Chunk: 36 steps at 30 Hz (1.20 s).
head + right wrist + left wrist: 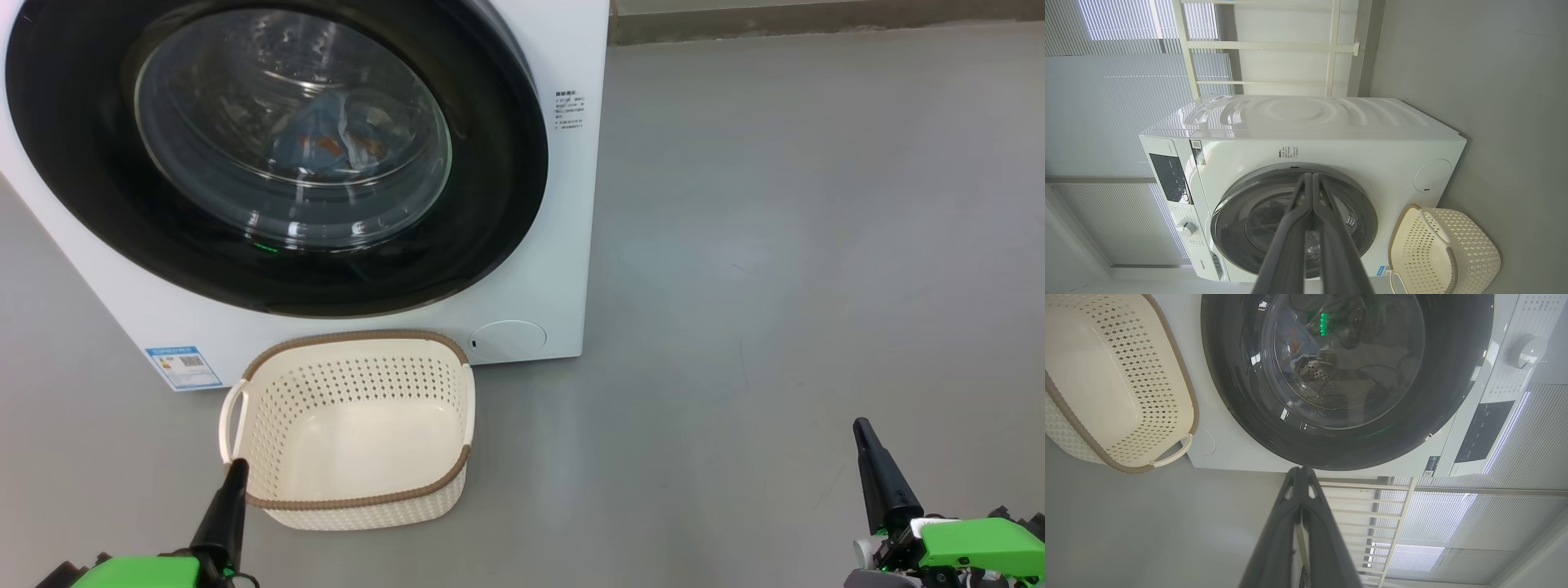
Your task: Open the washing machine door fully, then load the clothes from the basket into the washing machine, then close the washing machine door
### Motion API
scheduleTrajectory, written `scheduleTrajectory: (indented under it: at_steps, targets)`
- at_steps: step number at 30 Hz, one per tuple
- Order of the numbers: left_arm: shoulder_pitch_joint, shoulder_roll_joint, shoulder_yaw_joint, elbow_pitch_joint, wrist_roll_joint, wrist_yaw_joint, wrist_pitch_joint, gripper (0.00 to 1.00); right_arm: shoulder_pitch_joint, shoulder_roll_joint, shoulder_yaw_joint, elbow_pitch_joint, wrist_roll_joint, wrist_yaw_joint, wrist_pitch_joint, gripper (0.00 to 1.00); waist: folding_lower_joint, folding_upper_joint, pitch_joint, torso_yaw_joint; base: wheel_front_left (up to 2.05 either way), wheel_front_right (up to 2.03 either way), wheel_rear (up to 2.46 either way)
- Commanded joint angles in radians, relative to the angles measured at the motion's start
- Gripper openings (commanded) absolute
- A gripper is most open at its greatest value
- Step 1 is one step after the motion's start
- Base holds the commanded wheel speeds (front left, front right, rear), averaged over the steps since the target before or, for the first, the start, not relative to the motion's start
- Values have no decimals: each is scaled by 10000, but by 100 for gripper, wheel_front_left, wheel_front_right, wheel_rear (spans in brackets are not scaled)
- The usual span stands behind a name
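The white washing machine (563, 269) stands at the upper left of the head view, its round black-rimmed door (82, 163) closed flat against the front. Through the glass I make out the clothes (326, 147), light blue fabric with orange print, lying inside the drum. On the floor in front sits the cream basket (359, 498), with nothing in it. My left gripper (237, 467) is shut, its tip over the basket's near left corner. Low at the right, away from the machine, my right gripper (861, 426) is shut too. The left wrist view has the door (1229, 375) and basket (1106, 375).
Grey floor (775, 245) stretches to the right of the machine up to a wall base at the top. In the right wrist view the machine (1331, 139) stands before a blind-covered window (1106, 102), with the basket (1474, 253) beside it.
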State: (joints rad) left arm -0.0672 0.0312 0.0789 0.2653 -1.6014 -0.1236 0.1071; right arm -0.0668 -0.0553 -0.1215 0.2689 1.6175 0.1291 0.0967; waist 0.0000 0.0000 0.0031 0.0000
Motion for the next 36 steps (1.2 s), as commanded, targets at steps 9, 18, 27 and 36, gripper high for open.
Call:
scheduleTrajectory:
  at_steps: [9, 18, 27, 36]
  targets:
    - [-409, 190, 346, -201, -75, -71, 59, 0, -403, -18, 166, -246, -15, 16, 93, 0, 0, 0, 0, 0, 0, 0, 0]
    - [-409, 190, 346, -201, -75, -71, 59, 0, -404, -10, 154, -246, -25, 16, 103, 0, 0, 0, 0, 0, 0, 0, 0]
    - [-409, 190, 346, -201, -75, -71, 59, 0, -405, -3, 144, -245, -34, 16, 111, 0, 0, 0, 0, 0, 0, 0, 0]
    - [-409, 190, 346, -201, -75, -71, 59, 0, -406, 4, 134, -245, -42, 16, 119, 0, 0, 0, 0, 0, 0, 0, 0]
